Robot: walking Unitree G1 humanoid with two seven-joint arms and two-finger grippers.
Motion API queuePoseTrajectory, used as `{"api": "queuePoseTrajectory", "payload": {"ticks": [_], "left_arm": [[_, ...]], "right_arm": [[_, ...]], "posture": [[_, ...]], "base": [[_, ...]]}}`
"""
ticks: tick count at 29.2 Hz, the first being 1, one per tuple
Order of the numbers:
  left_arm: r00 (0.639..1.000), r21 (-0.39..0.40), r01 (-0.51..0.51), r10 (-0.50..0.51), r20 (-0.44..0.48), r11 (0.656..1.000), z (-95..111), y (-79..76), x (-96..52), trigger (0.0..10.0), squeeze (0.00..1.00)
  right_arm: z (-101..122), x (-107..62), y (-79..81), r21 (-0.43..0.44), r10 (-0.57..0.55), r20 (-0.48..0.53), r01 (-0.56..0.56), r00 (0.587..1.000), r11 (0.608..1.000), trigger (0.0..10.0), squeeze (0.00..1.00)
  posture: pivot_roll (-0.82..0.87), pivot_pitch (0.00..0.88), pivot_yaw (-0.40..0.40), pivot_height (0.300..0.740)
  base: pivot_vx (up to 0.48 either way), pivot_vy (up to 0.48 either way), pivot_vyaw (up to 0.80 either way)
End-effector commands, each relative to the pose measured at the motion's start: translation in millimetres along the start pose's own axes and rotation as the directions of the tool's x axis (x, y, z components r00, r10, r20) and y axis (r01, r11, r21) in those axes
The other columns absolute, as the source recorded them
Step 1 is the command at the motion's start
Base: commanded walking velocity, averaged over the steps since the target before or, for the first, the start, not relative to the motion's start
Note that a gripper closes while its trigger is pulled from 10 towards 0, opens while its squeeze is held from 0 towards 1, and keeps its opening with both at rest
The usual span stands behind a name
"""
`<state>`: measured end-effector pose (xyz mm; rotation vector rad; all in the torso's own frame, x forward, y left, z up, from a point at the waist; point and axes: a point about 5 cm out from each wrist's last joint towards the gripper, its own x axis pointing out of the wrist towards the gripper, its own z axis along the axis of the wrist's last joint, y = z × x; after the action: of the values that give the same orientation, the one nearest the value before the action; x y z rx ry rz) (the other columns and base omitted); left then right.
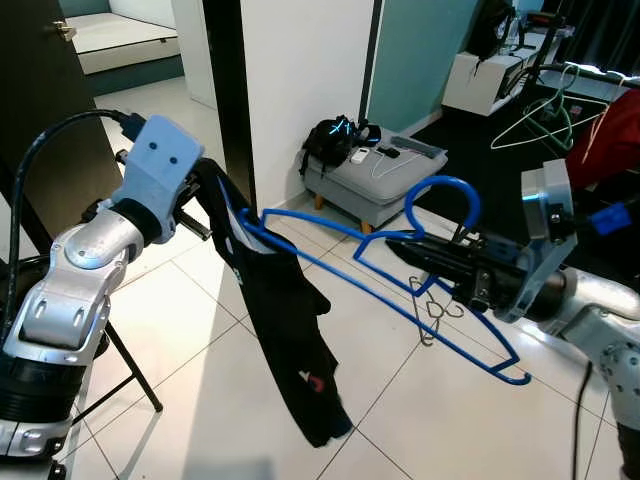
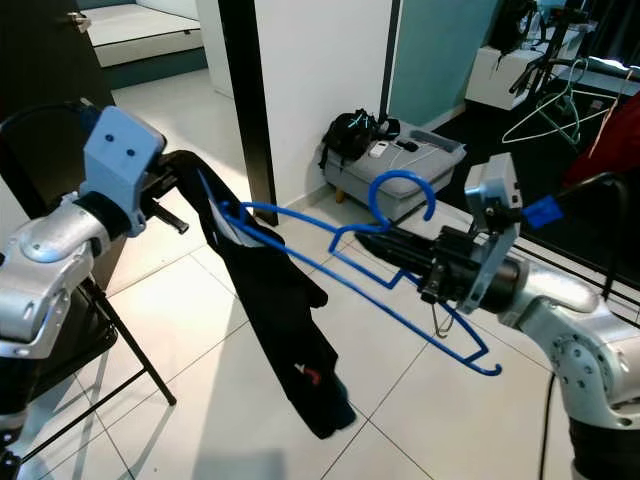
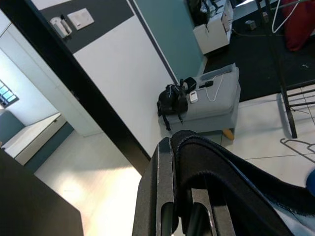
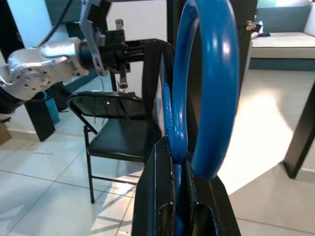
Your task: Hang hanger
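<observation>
A blue plastic hanger (image 1: 400,290) is held level in front of me, its hook (image 1: 445,195) curving up near my right gripper (image 1: 400,247), which is shut on the hanger's neck. In the right wrist view the blue hook (image 4: 206,83) rises straight from between the black fingers (image 4: 157,196). A black garment (image 1: 285,330) at the hanger's far end hangs from my left gripper down toward the floor. My left gripper (image 1: 205,185) is shut on the garment's top edge, and in the left wrist view the black cloth (image 3: 221,167) lies folded over the fingers (image 3: 160,196).
A grey padded bench (image 1: 385,175) with a black bag (image 1: 335,140) stands against the white wall. A black folding chair (image 2: 90,330) is under my left arm. Pale wire hangers (image 1: 545,115) hang at the back right beside a red cloth (image 1: 605,140). A wire hanger (image 1: 432,305) lies on the tiles.
</observation>
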<state>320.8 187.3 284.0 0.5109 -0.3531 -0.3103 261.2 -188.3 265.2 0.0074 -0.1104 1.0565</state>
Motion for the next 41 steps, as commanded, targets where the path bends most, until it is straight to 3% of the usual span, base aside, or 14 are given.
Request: {"api": "queuePoseTrajectory", "payload": {"ticks": [1, 6, 8, 14, 31, 41], "left_arm": [[1.000, 0.012, 0.018, -0.018, 0.021, 1.000, 4, -4.6, -0.5, 10.0, 0.00], [0.998, 0.003, 0.032, -0.032, 0.051, 0.999, 12, -8.5, 1.4, 10.0, 0.00], [0.994, -0.022, 0.061, -0.058, 0.096, 0.998, 24, -19.8, 5.0, 10.0, 0.00], [0.990, -0.033, 0.083, -0.079, 0.115, 0.996, 29, -30.1, 6.7, 10.0, 0.00], [0.999, 0.030, 0.014, -0.015, 0.041, 0.999, 14, -16.2, 4.7, 10.0, 0.00], [0.998, 0.021, 0.036, -0.037, 0.056, 0.999, 18, -27.8, 7.6, 10.0, 0.00]], "right_arm": [[2, -6.3, -1.3, -0.003, -0.012, 0.004, 0.012, 1.000, 1.000, 10.0, 0.00], [1, -6.5, 0.0, -0.001, -0.009, -0.010, 0.009, 1.000, 1.000, 10.0, 0.00], [-3, -1.4, 1.9, 0.000, -0.005, -0.022, 0.005, 1.000, 1.000, 10.0, 0.00], [-5, 2.6, 3.0, 0.003, 0.003, -0.024, -0.003, 1.000, 1.000, 10.0, 0.00], [0, -14.8, -4.0, -0.024, -0.024, -0.073, 0.023, 0.997, 0.999, 10.0, 0.00], [2, -11.0, -1.9, -0.023, -0.007, -0.066, 0.005, 0.998, 1.000, 10.0, 0.00]], "posture": [[0.00, 0.000, -0.001, 0.740], [0.00, 0.000, -0.002, 0.740], [0.00, 0.000, -0.003, 0.740], [0.01, 0.000, -0.005, 0.740], [0.00, 0.000, -0.002, 0.740], [-0.01, 0.000, -0.004, 0.740]], "base": [[0.000, 0.000, 0.00], [0.000, 0.000, 0.00], [0.000, 0.000, 0.00], [0.000, 0.000, 0.00], [0.000, 0.000, 0.00], [0.000, 0.000, 0.00]]}}
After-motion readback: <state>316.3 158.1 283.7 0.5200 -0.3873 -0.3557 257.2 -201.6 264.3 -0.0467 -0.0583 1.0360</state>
